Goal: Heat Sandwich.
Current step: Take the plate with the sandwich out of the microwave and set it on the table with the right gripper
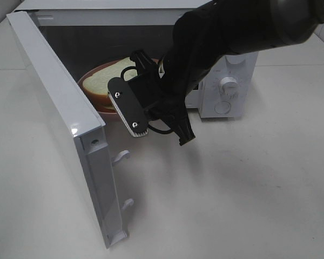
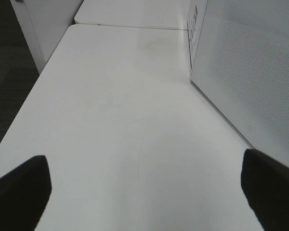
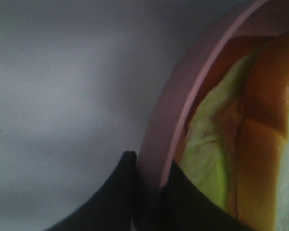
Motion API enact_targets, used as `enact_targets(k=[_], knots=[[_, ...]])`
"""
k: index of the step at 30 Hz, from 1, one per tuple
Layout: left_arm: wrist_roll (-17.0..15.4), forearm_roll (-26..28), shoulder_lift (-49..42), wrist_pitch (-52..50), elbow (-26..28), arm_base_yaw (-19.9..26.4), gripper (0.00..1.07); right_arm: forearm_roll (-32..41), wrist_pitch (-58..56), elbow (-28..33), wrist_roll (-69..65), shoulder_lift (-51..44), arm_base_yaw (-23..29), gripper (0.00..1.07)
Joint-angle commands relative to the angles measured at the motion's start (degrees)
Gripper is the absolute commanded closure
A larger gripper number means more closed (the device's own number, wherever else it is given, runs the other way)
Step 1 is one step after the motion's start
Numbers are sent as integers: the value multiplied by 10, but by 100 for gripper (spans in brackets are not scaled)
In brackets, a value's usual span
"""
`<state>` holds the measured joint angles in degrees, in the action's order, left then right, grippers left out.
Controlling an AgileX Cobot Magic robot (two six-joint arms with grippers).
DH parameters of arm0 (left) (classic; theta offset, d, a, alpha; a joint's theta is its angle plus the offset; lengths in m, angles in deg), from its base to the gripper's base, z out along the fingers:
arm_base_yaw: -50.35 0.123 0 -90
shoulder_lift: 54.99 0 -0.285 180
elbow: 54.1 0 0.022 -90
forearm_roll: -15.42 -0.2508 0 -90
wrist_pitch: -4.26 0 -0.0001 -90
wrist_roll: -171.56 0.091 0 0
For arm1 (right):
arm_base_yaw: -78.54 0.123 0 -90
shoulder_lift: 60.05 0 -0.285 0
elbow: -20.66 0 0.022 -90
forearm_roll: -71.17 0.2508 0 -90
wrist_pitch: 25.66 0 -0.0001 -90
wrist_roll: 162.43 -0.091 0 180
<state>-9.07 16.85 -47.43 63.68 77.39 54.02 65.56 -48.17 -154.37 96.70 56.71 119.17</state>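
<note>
- Exterior high view, arm pose: the right arm (image 1: 216,38) comes in from the upper right and bends down across the front of the microwave (image 1: 243,59). Its wrist points into the cavity, and the wrist hardware hides the fingertips.
- Exterior high view, setting: the microwave door (image 1: 70,118) is swung wide toward the left. Two dials (image 1: 228,83) sit on the control panel to the right of the arm. The unit stands on a white table (image 1: 232,189).
- Task item: the sandwich (image 1: 110,78) lies on a round pink plate (image 1: 84,81) inside the cavity, near its front edge.
- Right wrist view, not shown elsewhere: the right gripper (image 3: 151,163) is pinched on the plate (image 3: 183,96) rim, one dark finger (image 3: 111,197) outside the rim and the other inside. Just past the rim are the sandwich's (image 3: 265,120) brown crust and pale green filling.
- Left wrist view, not shown elsewhere: the left gripper (image 2: 144,192) hangs over bare table (image 2: 125,96). Its jaws are spread as wide as they go and hold nothing; only two dark fingertips (image 2: 19,192) show at the corners of the picture. A white dotted panel (image 2: 250,62) of the microwave stands close beside it.
- The left arm does not appear in the exterior high view.
</note>
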Motion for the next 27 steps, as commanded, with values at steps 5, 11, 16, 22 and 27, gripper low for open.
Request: enact_targets(k=[5,11,16,22,27], knots=[[1,2,-14,-2,-3,0,8,-1,54,62,7,-60,12,107],[1,2,-14,-2,-3,0,8,-3,73,133,9,-116,14,107],[1,2,-14,-2,-3,0,8,-9,83,181,9,-159,14,107],[1,2,-14,-2,-3,0,8,-16,82,230,6,-211,14,107],[1,2,-14,-2,-3,0,8,-16,80,268,2,-253,14,107]])
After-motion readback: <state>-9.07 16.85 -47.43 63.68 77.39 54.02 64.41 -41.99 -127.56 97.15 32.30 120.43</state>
